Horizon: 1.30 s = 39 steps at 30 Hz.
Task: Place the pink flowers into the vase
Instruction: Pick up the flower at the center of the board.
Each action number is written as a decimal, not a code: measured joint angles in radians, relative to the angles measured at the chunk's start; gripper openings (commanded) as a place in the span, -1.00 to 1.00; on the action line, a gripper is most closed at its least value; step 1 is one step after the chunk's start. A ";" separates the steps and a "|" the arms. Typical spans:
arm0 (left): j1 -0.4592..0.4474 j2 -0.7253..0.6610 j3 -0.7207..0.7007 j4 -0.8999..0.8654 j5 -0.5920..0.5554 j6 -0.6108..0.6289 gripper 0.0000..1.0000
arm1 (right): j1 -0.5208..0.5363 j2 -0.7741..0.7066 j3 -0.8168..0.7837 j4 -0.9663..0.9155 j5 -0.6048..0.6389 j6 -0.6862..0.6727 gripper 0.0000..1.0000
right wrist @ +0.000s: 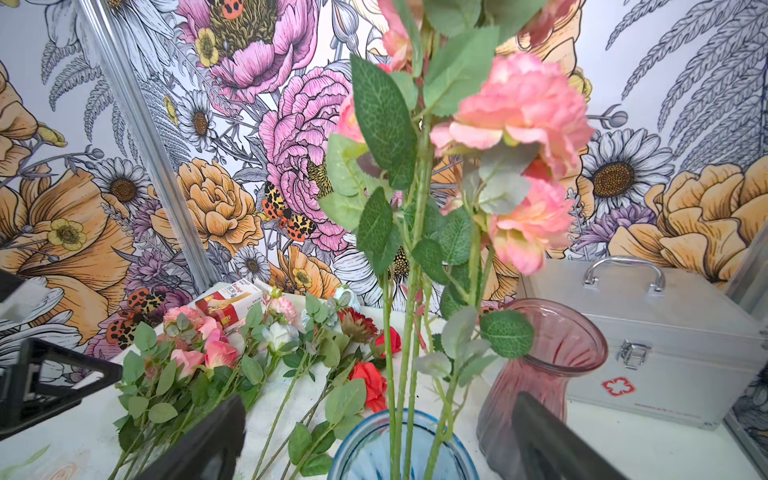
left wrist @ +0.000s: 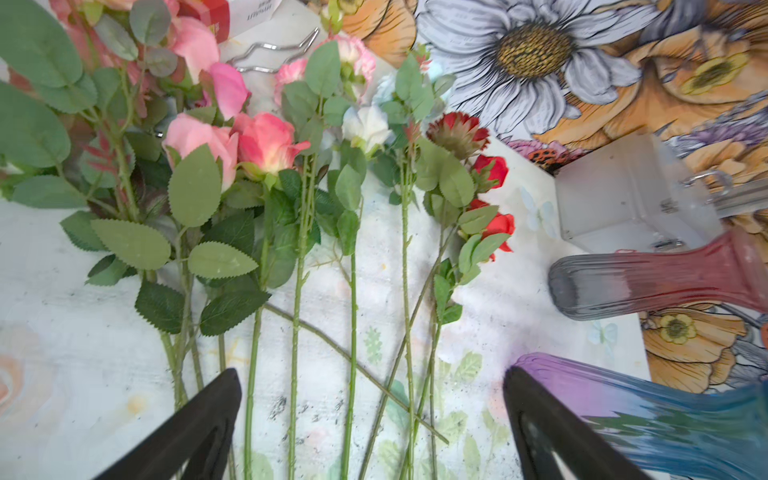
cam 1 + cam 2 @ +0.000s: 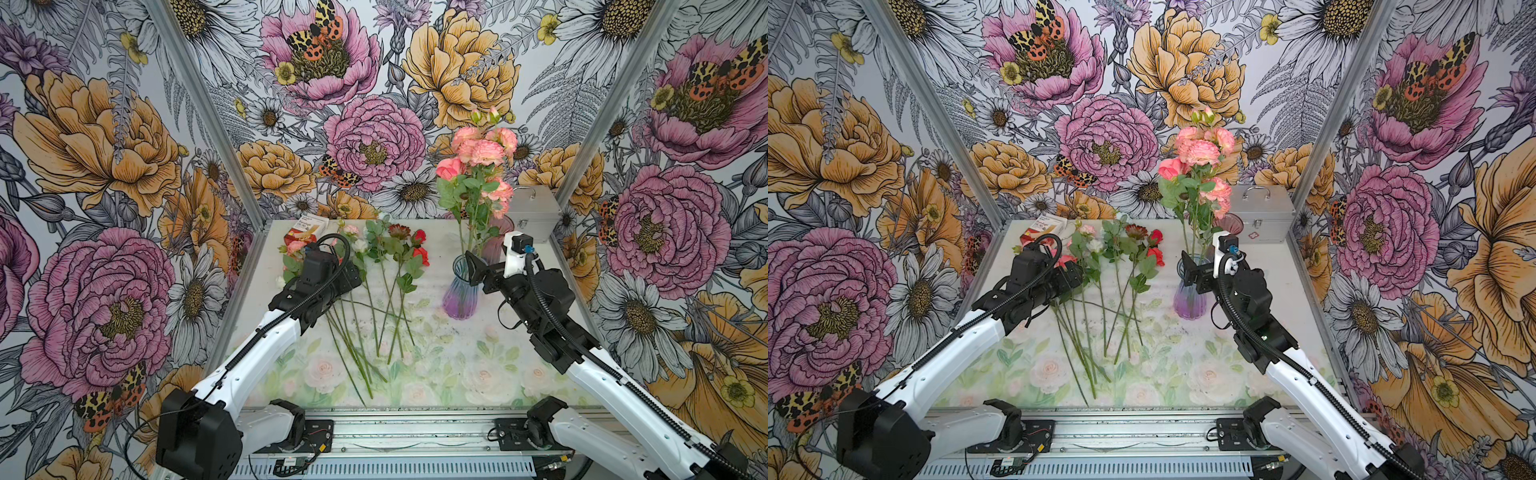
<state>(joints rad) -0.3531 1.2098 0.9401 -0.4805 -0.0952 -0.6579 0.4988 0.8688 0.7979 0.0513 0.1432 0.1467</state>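
Observation:
Several pink flowers (image 3: 482,153) stand upright in the blue and purple glass vase (image 3: 459,297), their stems running down through its rim (image 1: 365,449). More pink flowers (image 3: 296,247) lie on the table at the left end of a row of stems; in the left wrist view they are pink roses (image 2: 266,141). My right gripper (image 1: 380,401) is open at the vase's mouth, with the standing stems between its jaws and untouched. My left gripper (image 2: 372,376) hangs open over the lower stems of the lying row, holding nothing.
A red-pink glass vase (image 3: 496,245) stands behind the blue one, in front of a silver case (image 3: 534,212). Red and maroon blooms (image 3: 419,249) and a small white rose (image 3: 359,245) lie in the row. A red and white box (image 3: 305,230) sits at the back left.

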 measured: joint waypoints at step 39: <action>0.156 0.236 -0.158 -0.139 0.064 -0.028 0.04 | 0.195 0.294 0.389 -0.205 -0.235 -0.127 0.99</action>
<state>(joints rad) -0.1970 1.4460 0.7818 -0.6193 -0.0315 -0.6861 0.6933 1.1625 1.1866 -0.1535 -0.0914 0.0196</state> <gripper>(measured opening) 0.537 0.995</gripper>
